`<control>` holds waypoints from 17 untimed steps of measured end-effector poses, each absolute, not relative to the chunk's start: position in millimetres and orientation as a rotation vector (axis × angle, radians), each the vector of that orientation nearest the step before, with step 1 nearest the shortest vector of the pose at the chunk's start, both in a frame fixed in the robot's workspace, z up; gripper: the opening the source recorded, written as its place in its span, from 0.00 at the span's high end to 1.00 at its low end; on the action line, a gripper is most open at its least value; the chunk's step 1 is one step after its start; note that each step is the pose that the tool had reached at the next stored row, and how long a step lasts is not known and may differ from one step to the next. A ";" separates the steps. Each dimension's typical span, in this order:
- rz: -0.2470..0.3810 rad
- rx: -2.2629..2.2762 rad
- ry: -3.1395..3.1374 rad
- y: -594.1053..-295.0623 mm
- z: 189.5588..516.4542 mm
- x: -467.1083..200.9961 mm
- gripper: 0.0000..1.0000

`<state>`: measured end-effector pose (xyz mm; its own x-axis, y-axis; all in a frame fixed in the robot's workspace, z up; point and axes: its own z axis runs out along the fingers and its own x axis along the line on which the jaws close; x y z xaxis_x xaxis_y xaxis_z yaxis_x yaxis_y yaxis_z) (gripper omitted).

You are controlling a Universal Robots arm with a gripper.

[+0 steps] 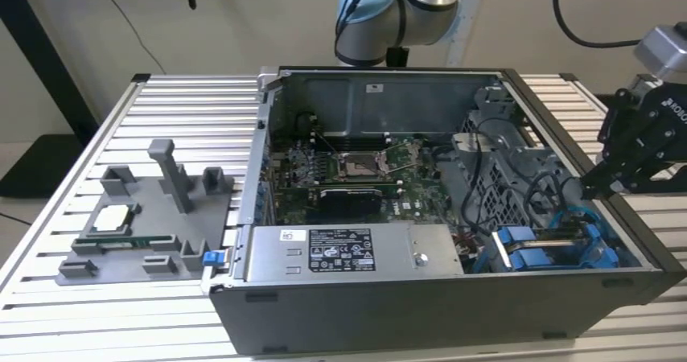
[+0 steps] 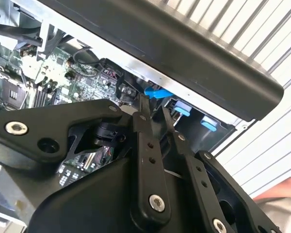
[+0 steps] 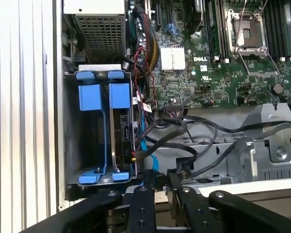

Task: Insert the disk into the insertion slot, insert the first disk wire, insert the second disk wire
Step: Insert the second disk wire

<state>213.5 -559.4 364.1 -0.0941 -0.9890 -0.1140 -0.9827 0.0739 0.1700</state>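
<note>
The slatted bench (image 1: 108,330) carries the open computer case (image 1: 429,314). In the case's near corner, at the exterior view's right, the disk (image 3: 122,131) sits on edge in its blue carrier inside the insertion slot (image 3: 70,141). Black cables (image 3: 179,126) lie just beside it. The end effector (image 3: 158,187) hangs over the case rim near them; it is open and holds nothing. Farther back lies the motherboard (image 1: 355,165).

Grey metal insertion slot (image 3: 72,141) — (plastic clips (image 3: 89,97)).
</note>
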 end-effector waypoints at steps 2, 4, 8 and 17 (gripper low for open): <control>-0.316 2.093 -2.279 -559.4 363.7 213.5 1.00; -0.316 2.093 -2.279 -559.4 363.3 213.5 1.00; -0.317 2.093 -2.279 -559.7 363.2 213.5 1.00; -0.328 2.097 -2.282 -560.3 378.1 202.6 1.00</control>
